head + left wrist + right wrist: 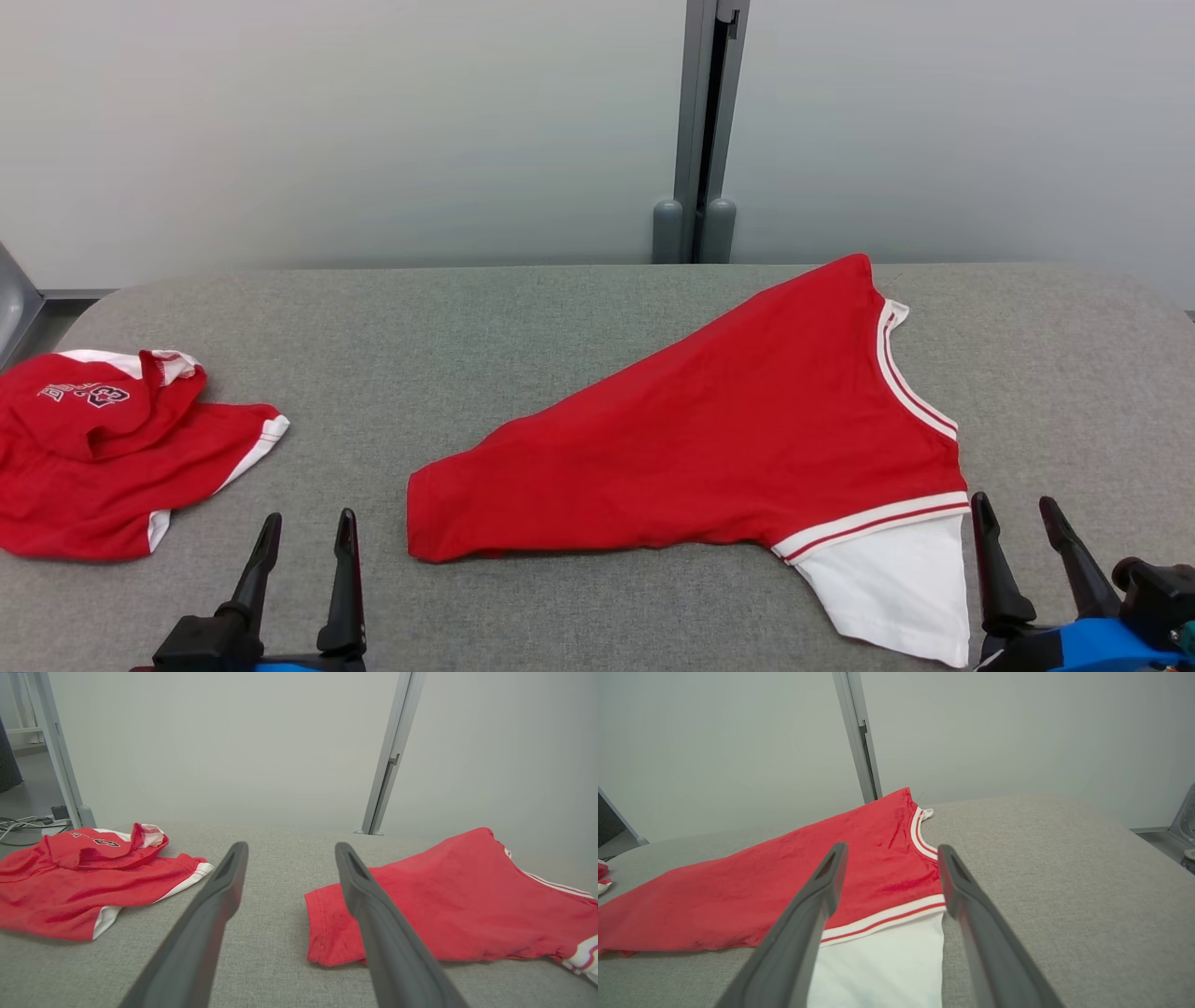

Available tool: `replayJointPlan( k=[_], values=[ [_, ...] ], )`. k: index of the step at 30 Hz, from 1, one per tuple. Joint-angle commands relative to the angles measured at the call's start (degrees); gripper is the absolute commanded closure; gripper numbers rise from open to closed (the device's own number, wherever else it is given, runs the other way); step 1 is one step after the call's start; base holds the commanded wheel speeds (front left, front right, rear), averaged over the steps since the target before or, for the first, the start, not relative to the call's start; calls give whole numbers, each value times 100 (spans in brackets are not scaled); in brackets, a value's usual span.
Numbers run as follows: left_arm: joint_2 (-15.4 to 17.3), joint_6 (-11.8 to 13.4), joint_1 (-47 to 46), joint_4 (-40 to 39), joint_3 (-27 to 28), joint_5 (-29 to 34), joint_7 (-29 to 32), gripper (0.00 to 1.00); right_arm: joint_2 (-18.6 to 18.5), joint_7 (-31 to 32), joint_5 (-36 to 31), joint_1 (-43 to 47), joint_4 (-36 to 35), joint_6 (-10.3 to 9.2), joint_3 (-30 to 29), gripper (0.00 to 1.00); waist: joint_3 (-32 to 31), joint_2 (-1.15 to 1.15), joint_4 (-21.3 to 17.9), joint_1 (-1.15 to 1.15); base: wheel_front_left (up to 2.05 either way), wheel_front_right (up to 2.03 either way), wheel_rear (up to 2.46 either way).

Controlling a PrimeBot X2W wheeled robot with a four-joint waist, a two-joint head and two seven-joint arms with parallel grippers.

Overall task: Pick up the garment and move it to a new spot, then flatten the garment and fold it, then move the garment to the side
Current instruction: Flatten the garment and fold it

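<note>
A red garment [709,439] with white striped trim and a white sleeve lies spread in a rough triangle on the grey table, right of centre. It also lies at the right of the left wrist view [448,896] and across the right wrist view [784,891]. My left gripper [303,527] stands open at the lower left, apart from the garment's left hem, nothing between its fingers. My right gripper [1016,513] is open at the lower right, just beside the white sleeve [896,588]. In the right wrist view the fingers [817,891] frame the striped sleeve seam.
A second red garment [103,448] with white trim and a printed logo lies crumpled at the table's left edge, also in the left wrist view [79,882]. A grey post [700,131] stands behind the grey padded table [448,336]. Pale walls close the back.
</note>
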Motion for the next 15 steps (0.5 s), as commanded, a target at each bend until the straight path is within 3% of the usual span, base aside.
replayJointPlan(
  k=[1,15],
  values=[
    [-22,-13,51,2,46,53,-27,0,-16,4,11,39,8,2,-6,0,-2,0,3,1,0,0,0],
    [-185,-190,57,102,206,336,-28,0,-16,15,73,-1,39,2,10,0,45,0,-25,1,0,0,0]
  ],
)
